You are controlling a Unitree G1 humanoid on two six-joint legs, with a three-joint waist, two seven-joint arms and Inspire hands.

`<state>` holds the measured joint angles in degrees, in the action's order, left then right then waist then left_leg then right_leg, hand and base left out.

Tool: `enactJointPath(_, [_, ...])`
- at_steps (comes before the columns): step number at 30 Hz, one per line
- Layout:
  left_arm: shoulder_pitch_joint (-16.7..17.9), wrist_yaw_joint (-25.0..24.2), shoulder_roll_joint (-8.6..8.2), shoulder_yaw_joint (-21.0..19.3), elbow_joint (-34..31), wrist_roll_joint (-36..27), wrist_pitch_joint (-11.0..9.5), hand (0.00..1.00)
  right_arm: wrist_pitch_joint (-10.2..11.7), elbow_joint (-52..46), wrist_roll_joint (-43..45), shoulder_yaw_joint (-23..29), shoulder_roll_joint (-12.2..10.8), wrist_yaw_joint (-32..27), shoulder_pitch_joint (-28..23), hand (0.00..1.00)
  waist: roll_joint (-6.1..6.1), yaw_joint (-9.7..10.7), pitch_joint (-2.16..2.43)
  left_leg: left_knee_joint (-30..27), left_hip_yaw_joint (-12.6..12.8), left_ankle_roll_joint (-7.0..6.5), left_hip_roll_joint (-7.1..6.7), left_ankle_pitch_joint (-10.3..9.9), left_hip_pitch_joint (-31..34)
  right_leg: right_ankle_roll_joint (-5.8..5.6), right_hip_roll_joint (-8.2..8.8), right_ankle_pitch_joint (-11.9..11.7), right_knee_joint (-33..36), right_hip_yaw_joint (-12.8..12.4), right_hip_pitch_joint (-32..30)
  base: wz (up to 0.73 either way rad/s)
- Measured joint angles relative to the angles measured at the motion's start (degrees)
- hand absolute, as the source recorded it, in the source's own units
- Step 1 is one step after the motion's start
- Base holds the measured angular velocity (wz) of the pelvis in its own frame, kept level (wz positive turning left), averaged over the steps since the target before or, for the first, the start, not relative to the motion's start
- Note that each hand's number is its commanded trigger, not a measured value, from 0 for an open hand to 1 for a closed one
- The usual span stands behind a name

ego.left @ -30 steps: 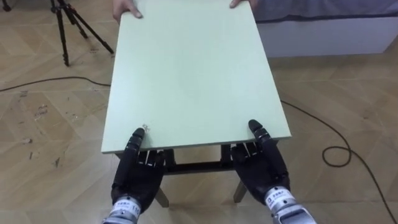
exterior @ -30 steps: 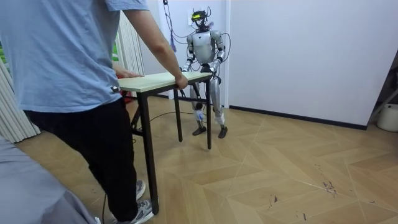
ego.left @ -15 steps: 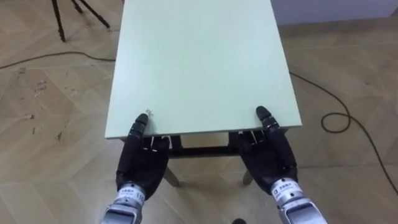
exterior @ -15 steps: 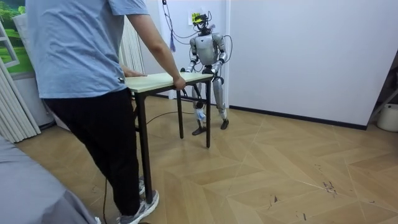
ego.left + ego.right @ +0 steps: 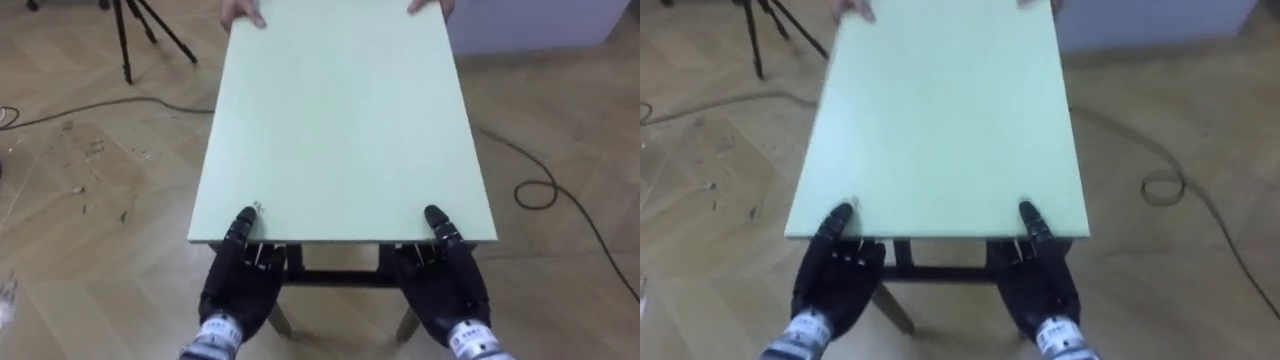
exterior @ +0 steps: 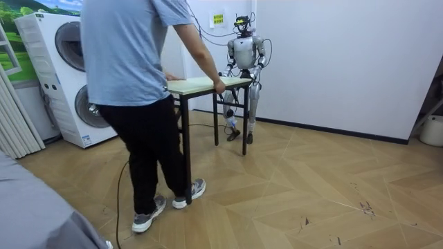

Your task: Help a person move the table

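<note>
Left hand (image 5: 240,285) and right hand (image 5: 440,290) are each gripping the near edge of the pale green rectangular tabletop (image 5: 345,130), one by each near corner, thumbs lying on top and fingers tucking underneath, so both are clamping the board. Between the two hands, just under that edge, the table's black metal frame (image 5: 340,275) is showing. Straight ahead of the hands, at the far edge, a person's two hands (image 5: 240,12) are holding the opposite corners. Ahead and to the left of the left hand, a black tripod (image 5: 130,35) is standing on the wooden herringbone floor (image 5: 90,260), and out to the right of the right hand a dark cable (image 5: 540,195) is looping across it. In the room view, the person in a light blue T-shirt and black trousers (image 6: 138,83) is standing at one end of the table and the robot is facing them at the other, by the white wall, with two stacked white washing machines (image 6: 66,76) behind the person.
</note>
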<state>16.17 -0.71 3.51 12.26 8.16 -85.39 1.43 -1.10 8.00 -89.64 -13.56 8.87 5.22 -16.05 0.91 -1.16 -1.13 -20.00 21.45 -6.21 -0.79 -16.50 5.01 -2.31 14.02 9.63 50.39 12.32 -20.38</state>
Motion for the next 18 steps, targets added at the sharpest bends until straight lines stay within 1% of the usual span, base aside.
enactJointPath(1, [0.9,-0.6,-0.07,0.0,-0.3,0.0,0.1,1.0,-0.1,0.0,0.0,0.0,0.1,0.0,0.0,1.0,-0.02,0.0,-0.01,-0.7,0.3,-0.07,-0.03,0.1,0.8,-0.67,0.14,1.0,1.1,-1.4,2.0,-0.21])
enactJointPath(2, [1.4,-1.0,-0.13,0.0,-0.4,-0.1,0.1,1.0,-0.2,0.0,-0.1,-0.1,0.1,0.0,0.0,1.0,-0.21,0.1,-0.12,-1.2,0.4,-0.2,-0.33,0.4,1.2,-1.59,0.24,1.8,0.9,-2.1,2.9,-0.08])
enactJointPath(4, [2.3,-1.2,-0.12,0.0,-0.6,-0.1,0.2,1.0,-0.3,0.0,-0.4,-0.7,0.4,0.5,-0.2,1.0,-0.52,0.1,-0.23,-0.6,0.4,-0.4,-0.97,1.4,0.9,-2.2,-0.13,2.3,-0.4,-3.2,2.9,0.0])
enactJointPath(5, [2.4,-1.2,-0.09,0.0,-0.7,-0.1,0.2,1.0,-0.3,0.0,-0.1,-0.8,0.6,0.5,-0.1,1.0,-0.61,0.1,-0.26,-0.1,0.6,-0.48,-0.93,1.9,1.2,-2.63,-0.57,2.6,-1.2,-4.2,3.1,-0.04])
enactJointPath(6, [2.5,-1.2,0.34,-0.1,-1.5,0.1,0.1,1.0,-0.2,0.0,0.0,-0.9,0.4,0.5,0.0,1.0,-1.51,-0.1,-0.21,0.8,2.2,-0.71,-0.79,3.0,1.8,-2.86,-1.03,4.2,-1.8,-5.9,3.3,0.21])
enactJointPath(7, [2.4,-1.2,1.49,0.0,-2.5,0.1,0.1,1.0,0.0,-0.1,-0.1,-0.9,-0.5,0.7,-0.1,1.0,-3.62,0.5,-0.07,0.8,4.5,-0.82,-0.87,3.8,2.7,-2.66,-0.24,6.1,0.5,-6.4,4.6,0.32])
enactJointPath(8, [2.2,-1.2,1.93,0.1,-2.9,0.3,0.1,1.0,-0.1,-0.1,-0.5,-0.9,-0.5,1.0,-0.1,1.0,-4.5,0.5,-0.09,0.8,5.5,-0.91,-0.87,4.1,3.1,-2.61,-0.18,7.1,0.7,-6.7,6.0,0.34])
enactJointPath(9, [1.8,-1.2,2.13,0.0,-3.2,0.8,-0.2,1.0,-0.1,-0.1,-1.0,-1.1,-0.5,1.6,0.1,1.0,-5.7,0.0,0.06,0.3,6.5,-0.96,-0.77,5.0,4.3,-2.45,-0.1,9.2,-1.1,-7.4,9.4,0.05])
enactJointPath(10, [1.3,-1.2,2.0,0.0,-3.4,1.0,-0.5,1.0,0.0,-0.1,-1.0,-1.1,-0.5,2.1,0.6,1.0,-5.93,-0.7,0.08,-1.5,6.5,-0.83,0.14,5.3,6.5,-2.62,-0.11,11.2,-6.5,-7.5,13.2,-0.1])
enactJointPath(11, [1.0,-1.2,1.98,-0.1,-3.6,1.0,-0.7,1.0,0.2,-0.1,-1.0,-1.2,-0.6,2.1,1.1,1.0,-5.99,-0.9,0.08,-2.9,6.4,-0.73,0.77,5.4,7.9,-3.02,-0.18,12.3,-10.1,-7.5,14.8,-0.25])
enactJointPath(12, [0.4,-1.3,2.08,-0.4,-3.9,1.0,-1.2,1.0,0.6,0.0,-1.2,-1.7,-0.6,2.1,2.5,1.0,-6.06,-1.9,0.05,-5.7,6.1,-0.34,2.64,5.6,11.1,-3.41,-1.28,14.0,-16.2,-7.4,16.1,-0.35])
enactJointPath(13, [-0.7,-1.3,2.14,-0.8,-3.9,1.0,-1.4,1.0,1.2,0.2,-1.6,-2.2,-0.7,2.1,3.5,1.0,-5.94,-3.0,0.08,-8.6,5.1,0.58,5.11,6.3,14.7,-2.45,-3.67,14.6,-21.2,-7.2,16.4,-0.33])
enactJointPath(14, [-1.1,-1.4,2.21,-1.1,-4.0,1.0,-1.5,1.0,1.2,0.3,-1.7,-2.3,-0.8,2.1,4.2,1.0,-5.72,-3.1,0.05,-10.1,4.2,0.94,6.49,6.7,16.7,-1.51,-4.99,14.5,-23.3,-7.1,16.4,-0.11])
enactJointPath(15, [-1.9,-1.5,2.67,-1.6,-4.0,1.0,-1.5,1.0,1.2,0.9,-1.9,-2.4,-1.4,2.1,5.1,1.0,-5.34,-2.9,-0.04,-12.3,2.5,1.78,9.07,8.2,19.8,0.69,-7.86,13.6,-25.8,-6.9,16.1,0.09])
enactJointPath(16, [-2.5,-1.6,3.54,-1.9,-4.1,1.0,-1.5,1.0,1.0,1.0,-2.0,-2.4,-2.3,2.1,5.2,1.0,-5.3,-3.1,-0.05,-12.3,1.6,2.59,11.1,9.3,21.3,2.26,-10.16,12.4,-26.4,-6.1,15.2,0.13])
enactJointPath(17, [-2.6,-1.8,3.93,-2.0,-4.1,1.1,-1.5,1.0,0.7,1.0,-2.3,-2.4,-2.4,2.2,5.1,1.0,-5.29,-3.3,-0.05,-11.6,1.5,2.91,11.78,9.6,21.2,2.87,-11.01,12.0,-26.7,-5.7,15.0,0.0])
enactJointPath(18, [-2.5,-2.0,4.16,-2.2,-4.0,1.1,-1.5,1.0,0.1,1.0,-2.3,-2.4,-2.4,2.3,4.9,1.0,-5.33,-3.9,-0.06,-9.5,1.7,3.34,12.52,10.0,20.6,3.7,-12.12,11.5,-26.4,-5.5,13.8,-0.08])
